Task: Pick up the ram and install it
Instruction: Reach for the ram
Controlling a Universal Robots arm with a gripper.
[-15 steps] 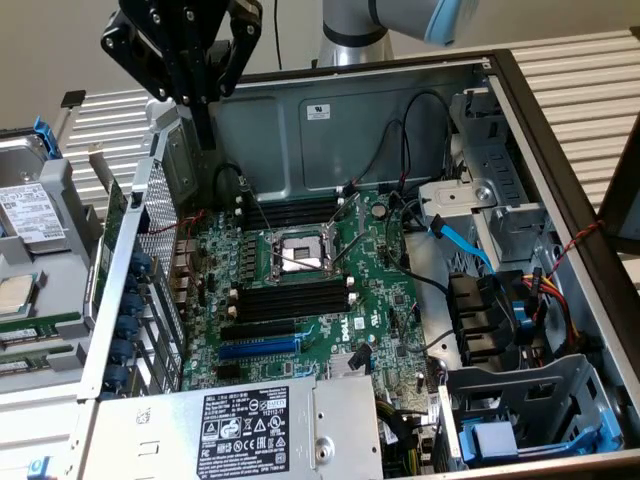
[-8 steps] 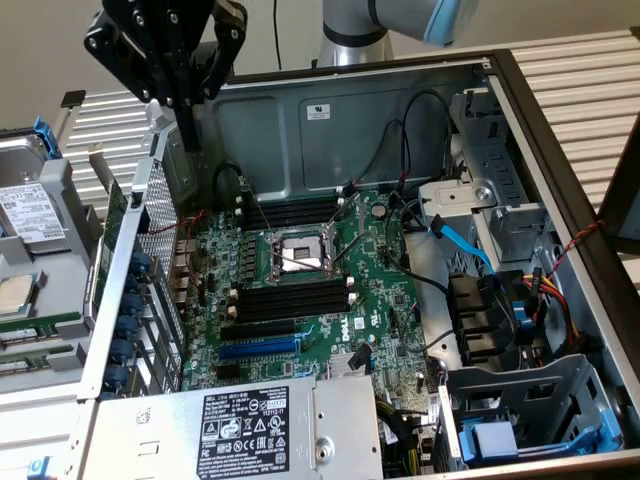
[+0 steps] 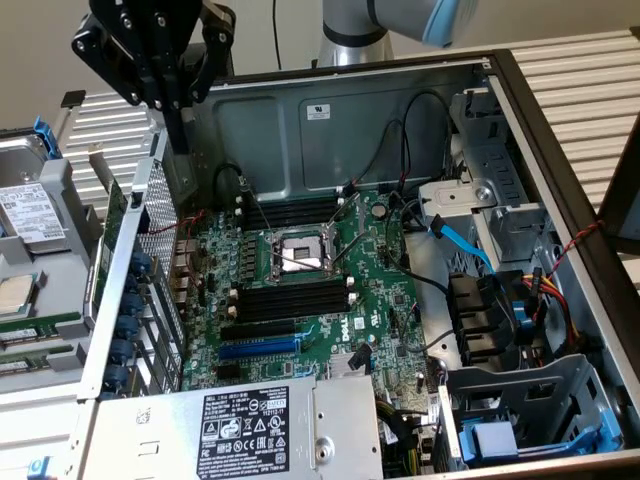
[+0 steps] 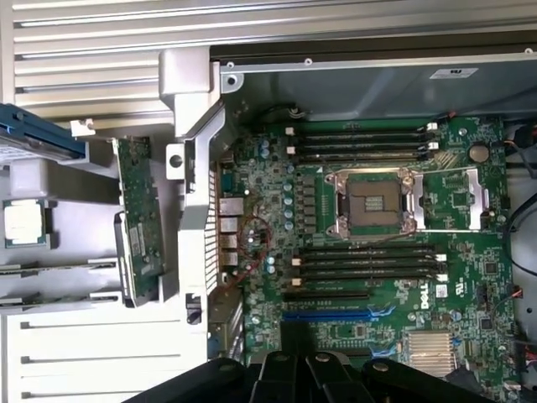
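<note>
Case wall (image 3: 300, 150): bare grey sheet metal, smooth, with a dull sheen.
Motherboard (image 3: 385, 280): green circuit board, lightly glossy lacquer.
Memory slots (image 3: 290, 300): black plastic, matt.
Expansion slot (image 3: 258, 349): blue plastic, smooth.
Processor socket (image 3: 300, 252): bright metal frame, shiny.
Power supply (image 3: 340, 430): plain grey metal, matt, at the case's near edge; its label (image 3: 245, 425) is printed black, paper or film.
Ram (image 4: 138, 218): green board, matt, with black chips, just outside the case's side wall.
Gripper (image 4: 302, 369): black, smooth, faint sheen.
Flat cable (image 3: 462, 245): blue plastic, glossy.
Bench (image 3: 575, 70): pale ribbed slats, satin, metal-looking.
</note>
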